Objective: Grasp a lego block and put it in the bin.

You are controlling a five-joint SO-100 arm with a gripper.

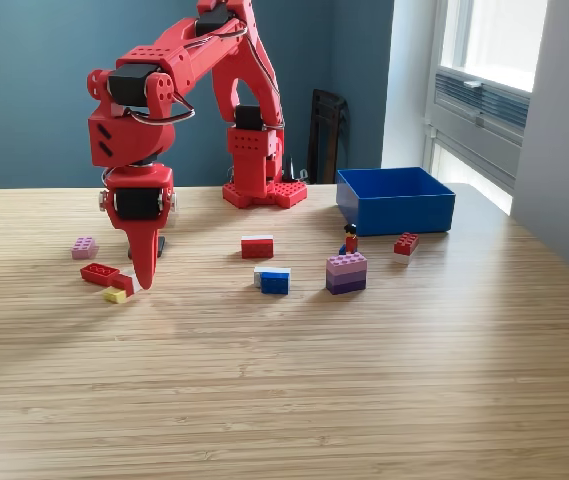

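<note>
Red robot arm (pixel 179 75) bent low over a wooden counter (pixel 284 380) at the exterior view's left, fingers (pixel 144 262) pointing straight down, tips touching or just above a small red lego block (pixel 124 282); spread or pressed together, cannot tell; yellow piece (pixel 115 295) just beside, flat red brick (pixel 99 273) and pink brick (pixel 85 247) near; blue bin (pixel 395 200) far right, well apart; red-white, blue-white and purple bricks scattered between.
</note>
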